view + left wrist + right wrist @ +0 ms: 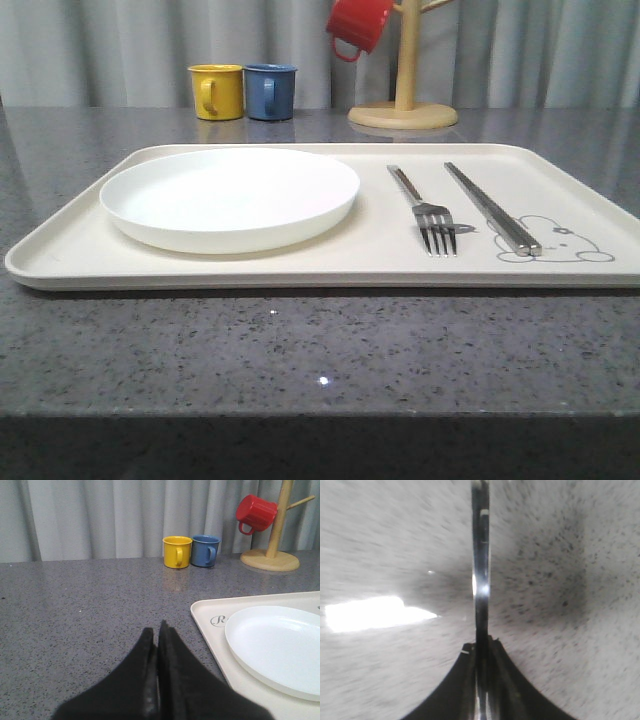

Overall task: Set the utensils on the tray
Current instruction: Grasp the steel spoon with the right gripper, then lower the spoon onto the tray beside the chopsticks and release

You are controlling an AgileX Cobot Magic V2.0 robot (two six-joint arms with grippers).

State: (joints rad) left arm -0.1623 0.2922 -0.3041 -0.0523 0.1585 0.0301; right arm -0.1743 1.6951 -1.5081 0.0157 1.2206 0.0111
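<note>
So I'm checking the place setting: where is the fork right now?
In the front view the fork lies on the tray, right of the white plate and just left of the chopsticks, tines pointing toward the camera.

The tray (pixel 330 262) is a large cream rectangle with rounded corners and a low raised rim, lying flat on the speckled grey countertop. A grey bear drawing is printed at its near right corner. The white plate (pixel 230 197) is shallow and round, sitting upright on the left half of the tray, apart from the other utensils. The fork (pixel 424 211) is silver metal and lies flat right of the plate, tines toward the near edge. The chopsticks (pixel 491 208) are flat metal, lying together just right of the fork, their near ends over the bear drawing. A slim shiny metal utensil (pixel 480 580) is seen edge-on between dark fingers above the grey surface; its type cannot be told.
</note>
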